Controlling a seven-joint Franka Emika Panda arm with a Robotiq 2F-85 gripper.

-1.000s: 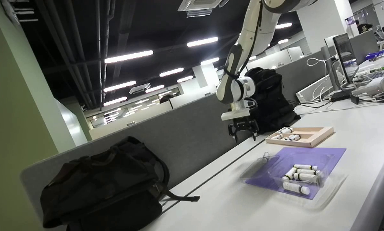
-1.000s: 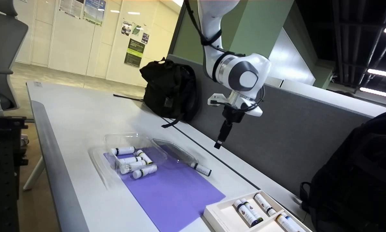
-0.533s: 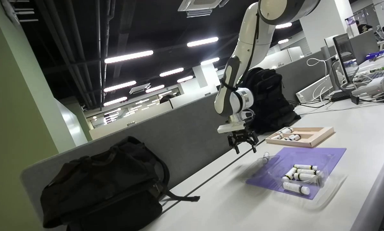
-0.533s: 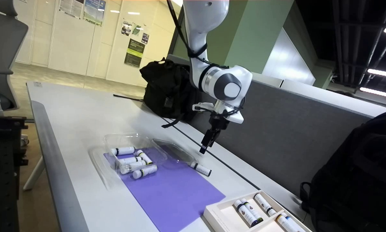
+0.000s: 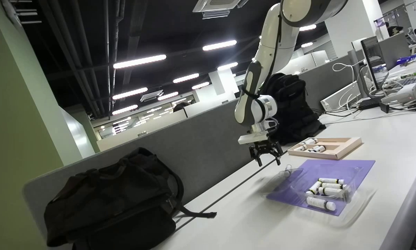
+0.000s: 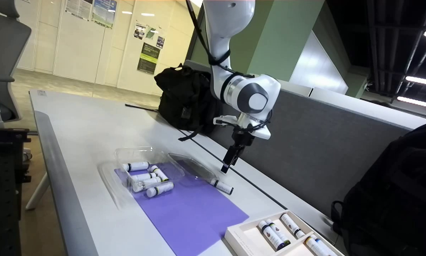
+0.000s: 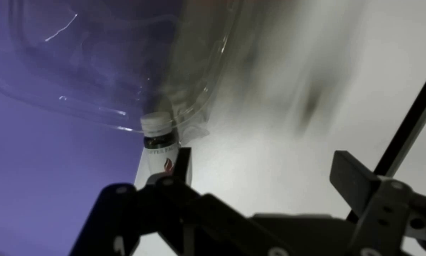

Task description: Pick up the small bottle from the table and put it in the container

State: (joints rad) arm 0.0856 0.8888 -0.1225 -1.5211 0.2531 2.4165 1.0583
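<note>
The white table (image 5: 235, 222) ran along a grey partition (image 5: 208, 139), and the arm (image 5: 254, 86) leaned down toward its partition side. A purple sheet (image 6: 195, 213) lay on the table, with a pale box (image 6: 238, 240) of stored bottles (image 6: 271, 235) at one end. Toward the other end stood the see-through container (image 6: 138, 155), loose bottles (image 6: 138, 166) lying in or against it; which, for the outermost, could not be told. Next to it, partly on the sheet, lay a see-through lid (image 6: 191, 167). The gripper (image 5: 269, 163) hung over the table near this lid, its fingers (image 7: 353, 181) spread wide with nothing held. The small bottle (image 6: 222, 187) most likely wanted lay on its side at the sheet's edge, its cap (image 7: 156, 123) right at the lid's rim, whether under or beside it unclear. The step in hand looked to be the approach to that bottle; grasp and placing had yet to come. In the wrist view one finger covered part of the bottle, which lay off to one side of the gap, so the next move seemed to call for a shift toward the sheet, then a descent, and a squeeze on the labelled body without dragging the lid along.
</note>
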